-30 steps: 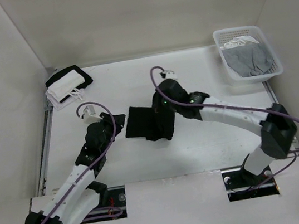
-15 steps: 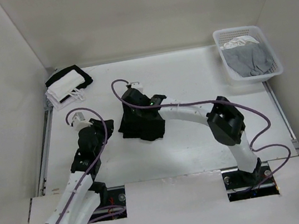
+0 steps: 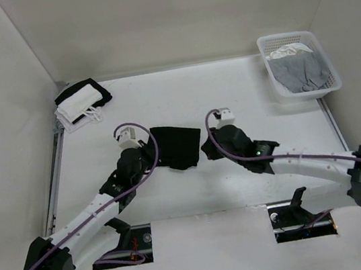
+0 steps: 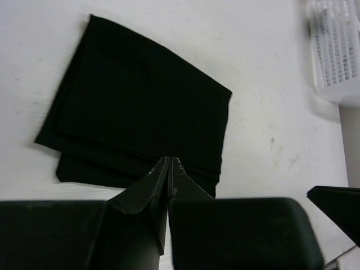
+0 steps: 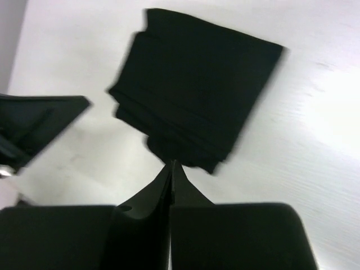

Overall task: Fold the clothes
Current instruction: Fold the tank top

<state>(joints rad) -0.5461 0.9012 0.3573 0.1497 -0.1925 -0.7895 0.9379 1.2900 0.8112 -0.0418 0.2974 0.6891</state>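
Clothes [image 3: 179, 145] lay as a folded black square mid-frame on the surface [image 3: 229, 94], left pincer [image 4: 169, 163] and right pincer [image 5: 172, 164] both closed tight, empty, flanking it; judged best lifted straight clear, not dragging layers.

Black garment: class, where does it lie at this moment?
In the top view the folded black garment lies flat near the middle of the table, between the left pincer and the right pincer, both shut close to it.
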